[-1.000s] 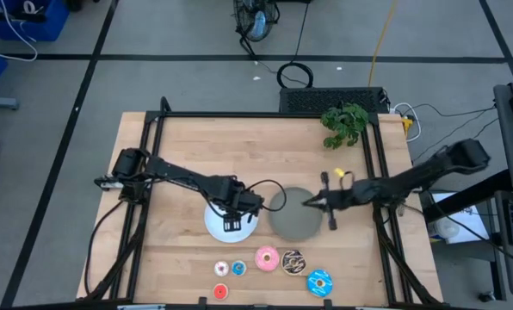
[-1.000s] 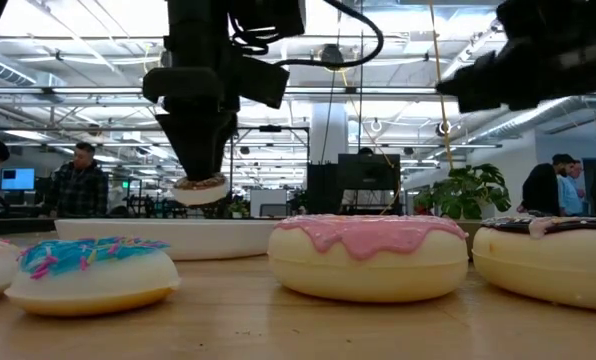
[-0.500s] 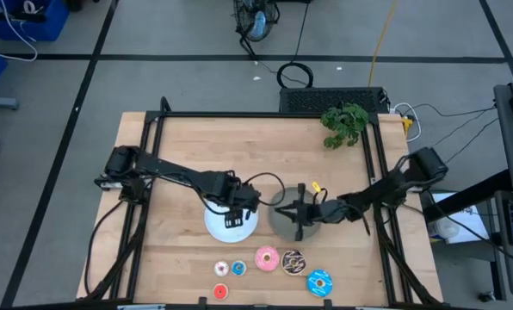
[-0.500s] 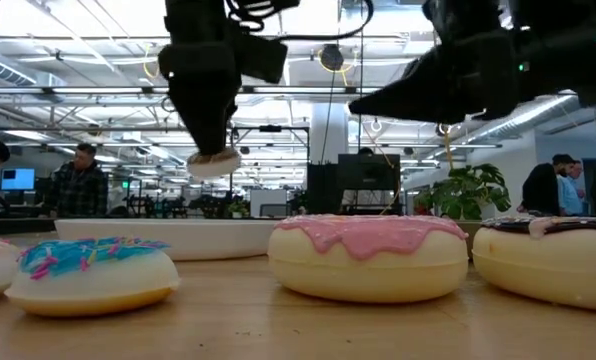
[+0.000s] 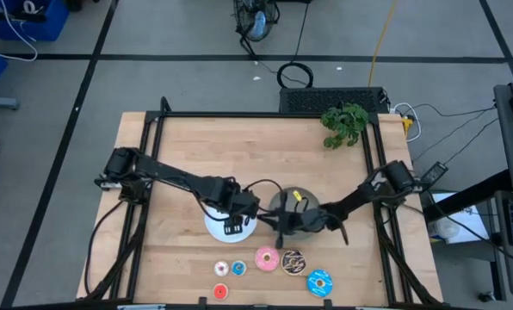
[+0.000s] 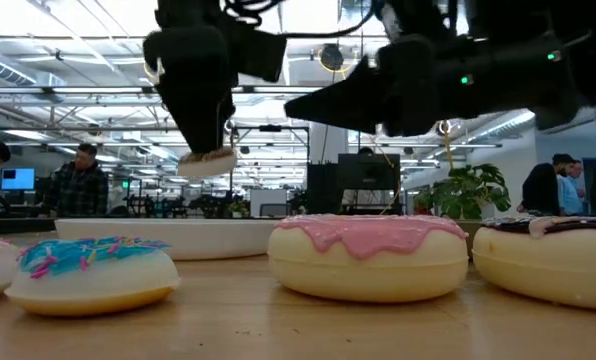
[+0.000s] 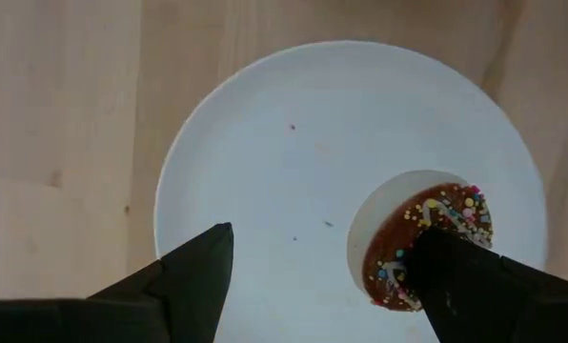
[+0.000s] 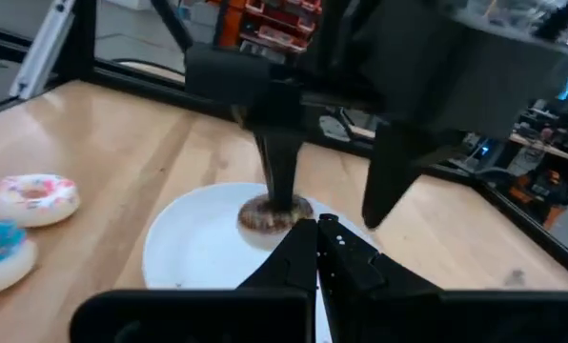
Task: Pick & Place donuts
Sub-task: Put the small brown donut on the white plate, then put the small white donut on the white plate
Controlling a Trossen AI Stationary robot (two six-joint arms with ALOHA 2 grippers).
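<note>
Brown sprinkled donut (image 7: 425, 246) looks light and stiff; my left hand (image 7: 332, 276), fingers spread wide, has it hanging against one finger above the white plate (image 7: 265, 171); I'd grip across its ring.

Your wooden table (image 5: 188, 146) carries: white plate (image 5: 218, 226), grey plate (image 5: 293, 226), potted plant (image 5: 344, 125), six donuts (image 5: 267, 257) along the near edge.

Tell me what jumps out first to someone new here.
The left gripper hangs over the white plate, open wide, with a small brown donut stuck to one finger. Nearby, the shut right gripper reaches over the grey plate; six donuts line the table's front edge.
</note>
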